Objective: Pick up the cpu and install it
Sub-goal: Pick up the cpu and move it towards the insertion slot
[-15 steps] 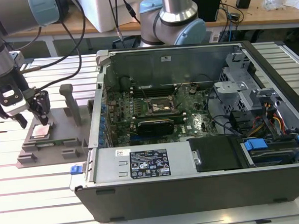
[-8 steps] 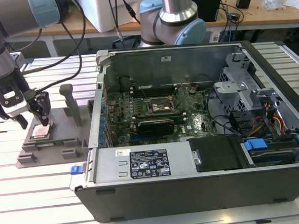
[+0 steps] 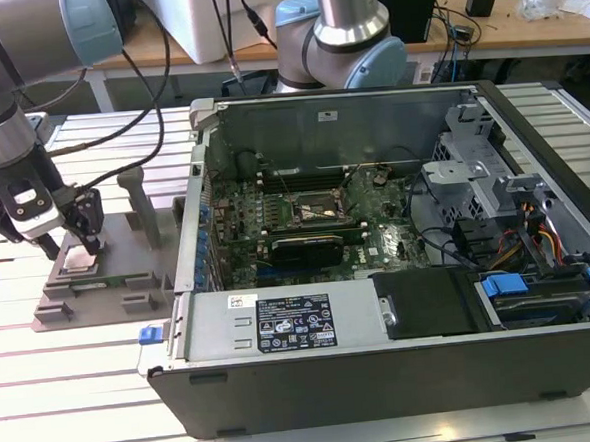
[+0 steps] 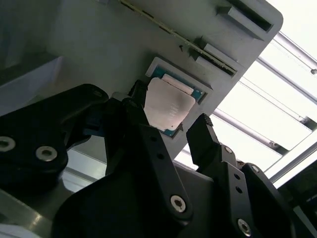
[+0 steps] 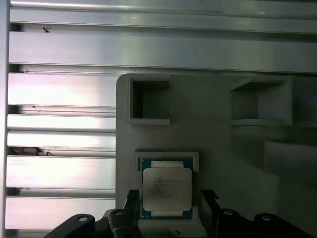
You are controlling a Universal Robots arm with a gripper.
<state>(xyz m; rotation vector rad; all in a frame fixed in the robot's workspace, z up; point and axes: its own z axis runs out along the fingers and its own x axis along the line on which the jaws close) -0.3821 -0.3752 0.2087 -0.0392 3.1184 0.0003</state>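
Observation:
The cpu [image 3: 80,259], a flat square chip with a silver top and green edge, lies in a shallow pocket of a grey holder block [image 3: 128,281] on the exterior view's left. My gripper [image 3: 73,250] hangs just over it, open, one black finger on each side of the chip. In the first wrist view the cpu [image 5: 166,187] sits between the two fingertips [image 5: 132,198] with small gaps. In the second wrist view the cpu [image 4: 168,106] also lies between the fingers [image 4: 205,134]. The motherboard socket [image 3: 315,212] stands open inside the computer case.
The open computer case [image 3: 383,346] fills the exterior view's middle and right, with a black graphics card [image 3: 307,248] below the socket and cables at the right. Upright posts [image 3: 139,205] rise from the holder block. A second arm base [image 3: 339,38] stands behind the case.

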